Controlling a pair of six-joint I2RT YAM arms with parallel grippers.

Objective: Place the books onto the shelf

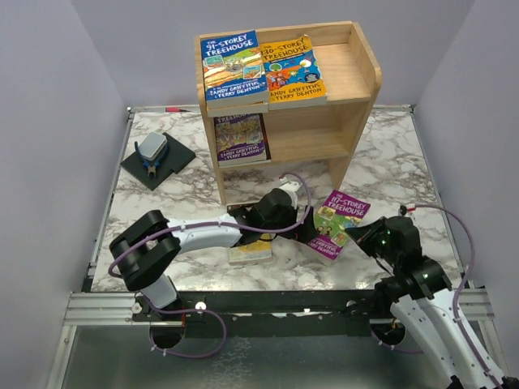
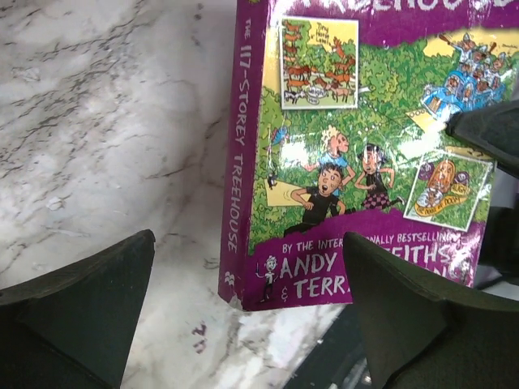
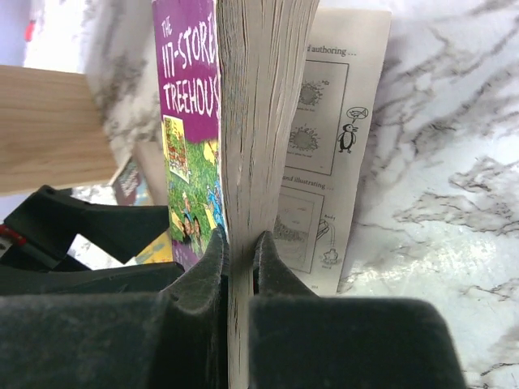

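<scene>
Counting up: two books already lie flat on the top tier of the shelf [image 1: 366,65], the blue 91-Storey book [image 1: 233,69] and the orange 130-Storey book [image 1: 293,69] side by side and touching; a third Treehouse book [image 1: 241,138] sits at the left end of the middle tier; so three are home by my reckoning.

Now the one in play: the purple 117-Storey book [image 1: 339,223] is off the shelf, out in front of it to the right, over the bench [image 1: 162,203]; the right tool [image 3: 241,243] is clenched on its page edge, the back leaf splaying away from the block; the left tool [image 2: 248,243] gapes wide at the book's lower spine corner, gripping nothing.

One more to go, perhaps: a pale book [image 1: 250,253] lies on the bench under the left arm, cover too hidden to read; both need shelving.
</scene>
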